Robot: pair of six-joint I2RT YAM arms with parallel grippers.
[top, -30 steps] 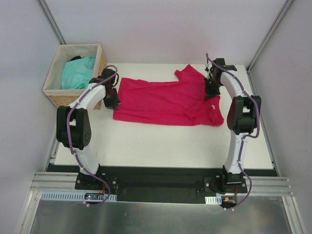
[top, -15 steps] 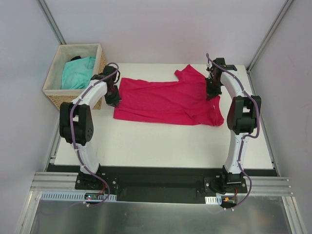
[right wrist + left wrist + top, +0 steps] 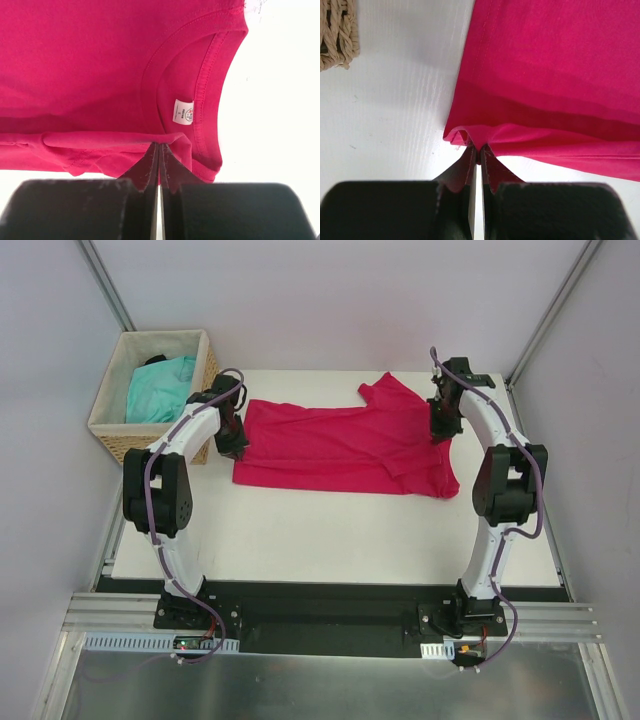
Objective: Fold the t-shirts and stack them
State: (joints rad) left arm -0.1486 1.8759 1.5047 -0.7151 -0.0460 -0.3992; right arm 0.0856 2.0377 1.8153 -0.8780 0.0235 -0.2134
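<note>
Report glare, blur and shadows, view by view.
Top external: even light, shirt sharp, barely any shadow. Left wrist: table glares white; fingers dark, slightly blurred. Right wrist: table blown out; label sharp, print unreadable.

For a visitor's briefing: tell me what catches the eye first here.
A crimson-pink t-shirt lies spread across the far half of the white table. The left gripper is shut on its hem near a corner, the right gripper on a fold beside the neck label. A turquoise t-shirt sits bunched in the wicker basket at the far left.
</note>
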